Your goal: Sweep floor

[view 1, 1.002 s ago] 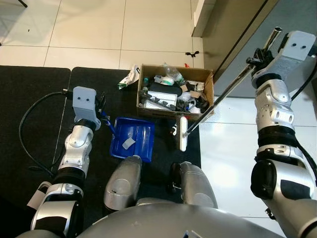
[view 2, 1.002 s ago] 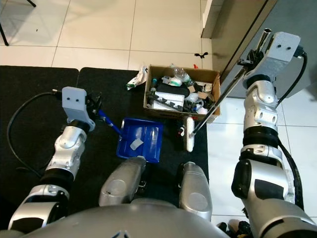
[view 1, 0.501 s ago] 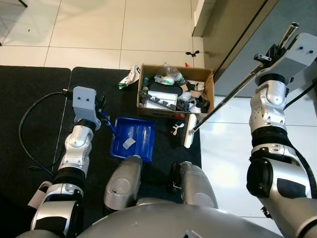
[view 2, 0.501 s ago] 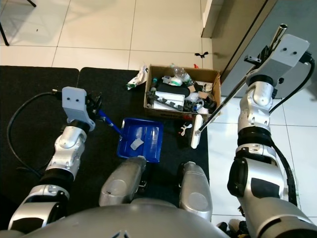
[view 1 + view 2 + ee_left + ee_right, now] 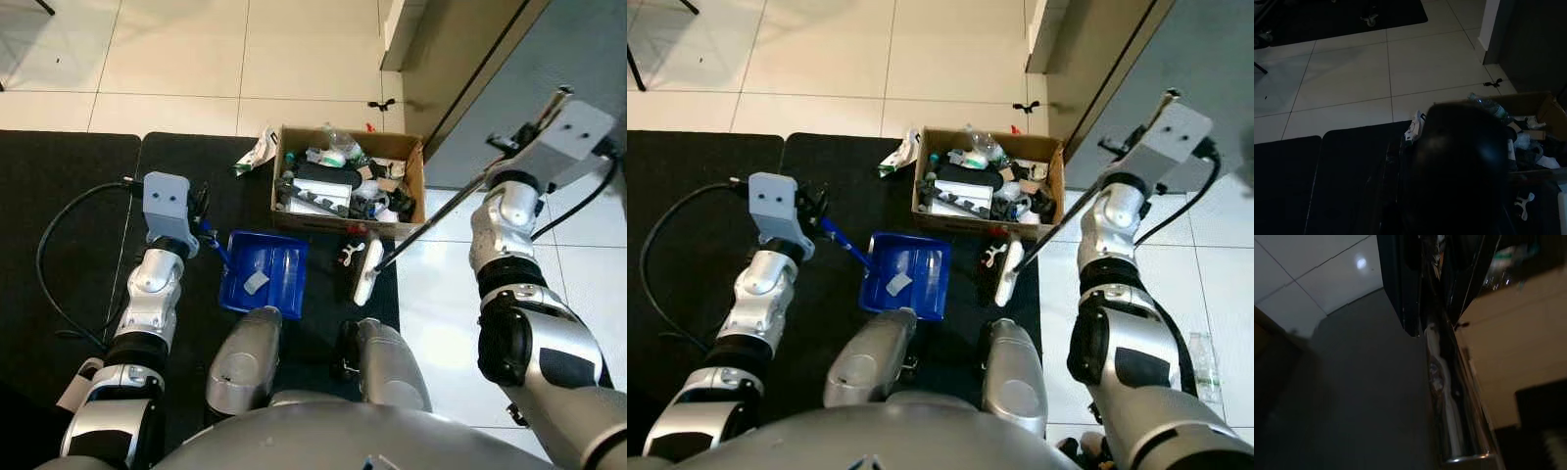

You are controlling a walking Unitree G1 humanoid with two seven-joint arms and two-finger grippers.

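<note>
Broom point(image 5: 368, 271) w/ metal pole is held by right gripper point(image 5: 509, 147), fingers closed round pole; white head is tilted on black mat point(image 5: 59, 186) edge, beside small white scrap point(image 5: 350, 257). Blue dustpan point(image 5: 263, 274) is gripped by its handle in left gripper point(image 5: 203, 227), flat on mat, just below cardboard box point(image 5: 348, 182) of rubbish.

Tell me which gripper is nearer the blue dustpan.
Left. The left gripper holds the blue dustpan by its handle; the right gripper grips the broom pole well off to the right.
</note>
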